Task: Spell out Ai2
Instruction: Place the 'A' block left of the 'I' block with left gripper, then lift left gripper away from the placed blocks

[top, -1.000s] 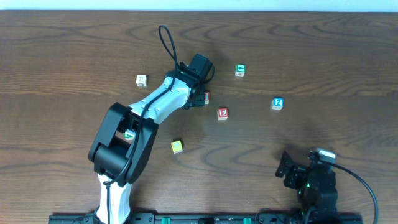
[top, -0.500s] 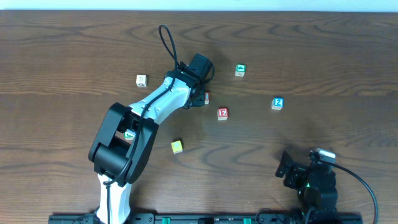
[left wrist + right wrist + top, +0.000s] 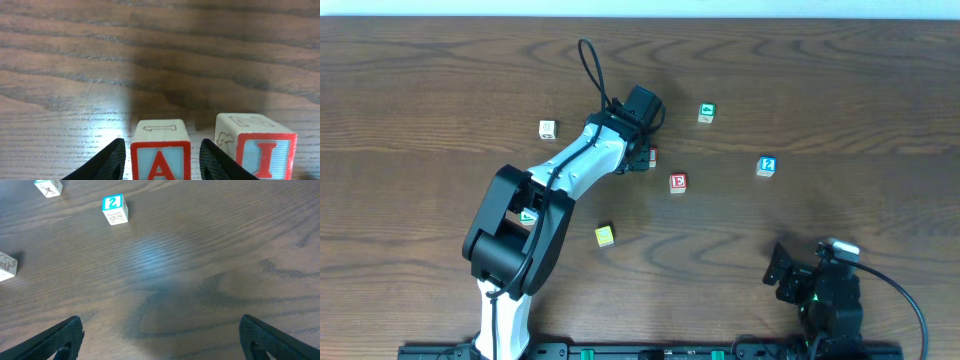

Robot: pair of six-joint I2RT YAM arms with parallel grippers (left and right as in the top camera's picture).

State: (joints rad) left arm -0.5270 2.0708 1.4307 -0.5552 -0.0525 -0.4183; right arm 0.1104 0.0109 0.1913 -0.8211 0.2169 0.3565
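In the left wrist view a block with a red A (image 3: 161,161) stands on the table, and a block with a red I (image 3: 262,155) stands close on its right. My left gripper (image 3: 160,150) is open, one finger on each side of the A block with a thin gap on both sides. In the overhead view this gripper (image 3: 642,150) covers the blocks, and only a red block edge (image 3: 652,155) shows. The blue 2 block (image 3: 766,166) lies to the right, apart from them; it also shows in the right wrist view (image 3: 114,209). My right gripper (image 3: 160,340) is open and empty at the near right (image 3: 785,270).
Other blocks lie scattered on the table: a red-lettered one (image 3: 678,183) just right of the left gripper, a green one (image 3: 707,113) at the back, a white one (image 3: 547,129) at the left and a yellow one (image 3: 605,235) in front.
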